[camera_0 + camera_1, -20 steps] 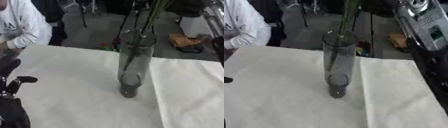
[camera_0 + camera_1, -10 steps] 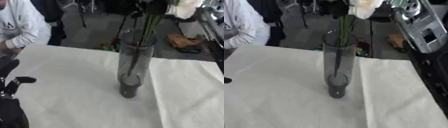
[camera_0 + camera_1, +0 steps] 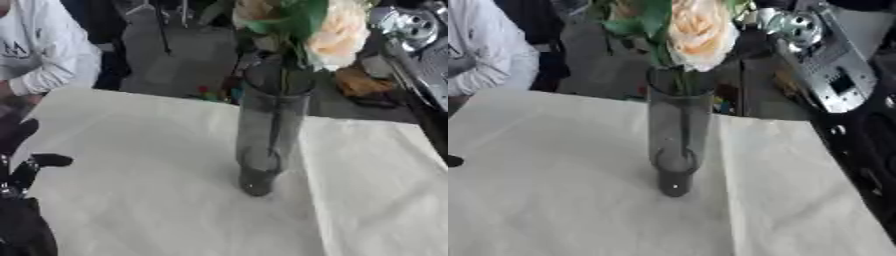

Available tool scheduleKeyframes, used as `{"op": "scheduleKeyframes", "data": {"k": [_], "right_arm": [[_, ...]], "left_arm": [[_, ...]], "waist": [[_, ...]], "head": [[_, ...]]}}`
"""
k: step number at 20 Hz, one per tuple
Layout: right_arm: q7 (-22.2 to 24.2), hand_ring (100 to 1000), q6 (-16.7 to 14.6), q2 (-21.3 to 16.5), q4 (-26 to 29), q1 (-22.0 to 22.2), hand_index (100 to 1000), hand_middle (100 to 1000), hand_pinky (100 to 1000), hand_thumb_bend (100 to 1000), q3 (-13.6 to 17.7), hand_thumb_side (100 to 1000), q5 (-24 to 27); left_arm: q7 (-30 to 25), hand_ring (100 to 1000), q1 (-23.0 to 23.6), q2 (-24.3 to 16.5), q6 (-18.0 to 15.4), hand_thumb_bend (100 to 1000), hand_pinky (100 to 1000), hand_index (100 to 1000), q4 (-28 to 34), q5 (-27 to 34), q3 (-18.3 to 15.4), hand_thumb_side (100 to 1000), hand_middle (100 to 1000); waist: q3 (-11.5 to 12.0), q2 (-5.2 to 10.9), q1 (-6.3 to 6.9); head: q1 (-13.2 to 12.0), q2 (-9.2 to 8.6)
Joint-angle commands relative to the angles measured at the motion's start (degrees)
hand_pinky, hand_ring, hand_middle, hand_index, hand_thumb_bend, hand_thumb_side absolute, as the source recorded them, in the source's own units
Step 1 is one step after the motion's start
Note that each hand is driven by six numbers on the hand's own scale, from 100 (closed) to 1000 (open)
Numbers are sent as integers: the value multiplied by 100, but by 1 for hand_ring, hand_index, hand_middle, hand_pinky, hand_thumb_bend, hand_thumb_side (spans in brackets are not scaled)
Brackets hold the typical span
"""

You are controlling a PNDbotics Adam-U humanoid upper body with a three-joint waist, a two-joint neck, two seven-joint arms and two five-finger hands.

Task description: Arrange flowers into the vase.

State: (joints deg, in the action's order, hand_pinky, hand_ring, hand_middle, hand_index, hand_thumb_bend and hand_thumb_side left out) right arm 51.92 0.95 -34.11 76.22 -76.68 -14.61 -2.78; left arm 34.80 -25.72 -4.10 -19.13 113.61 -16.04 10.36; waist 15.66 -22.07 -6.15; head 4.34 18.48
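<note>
Currently, the left hand [image 3: 22,165] rests idle at the lower left, well apart from the vase [image 3: 677,140], with its fingers relaxed and pointing up and nothing held in it. It sits over the left edge of the white cloth [image 3: 149,200] that covers the table. The vase, a tall smoky glass cylinder, stands upright near the middle of the cloth. The flowers [image 3: 697,32], a cream-peach bloom with green leaves, sit at the vase mouth, with their green stems running down inside the glass. Right of the vase and above its rim, the silver and black right arm [image 3: 824,65] descends from the upper right corner; the hand itself cannot be made out, so its finger state cannot be determined.
</note>
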Motion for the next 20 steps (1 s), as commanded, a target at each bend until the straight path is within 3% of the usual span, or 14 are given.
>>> {"op": "scheduleKeyframes", "data": {"k": [1, 10, 20], "right_arm": [[5, 1000, -58, -161, -27, -173, 1000, 928, 988, 804, 31, 798, -84], [5, 1000, -58, -132, 57, -199, 1000, 922, 986, 812, 64, 822, 43], [5, 1000, -166, -219, 6, -172, 1000, 959, 990, 825, -131, 748, -94]], "left_arm": [[-32, 780, -34, -77, -1, 145, 481, 792, 98, 24, 18, 957, 740], [-47, 781, -32, -73, 9, 146, 479, 791, 98, 35, 26, 957, 739], [-53, 782, -13, -91, 9, 145, 480, 791, 98, 31, 33, 957, 740]], "waist": [[3, 166, 26], [6, 166, 30], [-39, 196, -1]], "head": [[7, -100], [3, -122], [-21, -122]]}}
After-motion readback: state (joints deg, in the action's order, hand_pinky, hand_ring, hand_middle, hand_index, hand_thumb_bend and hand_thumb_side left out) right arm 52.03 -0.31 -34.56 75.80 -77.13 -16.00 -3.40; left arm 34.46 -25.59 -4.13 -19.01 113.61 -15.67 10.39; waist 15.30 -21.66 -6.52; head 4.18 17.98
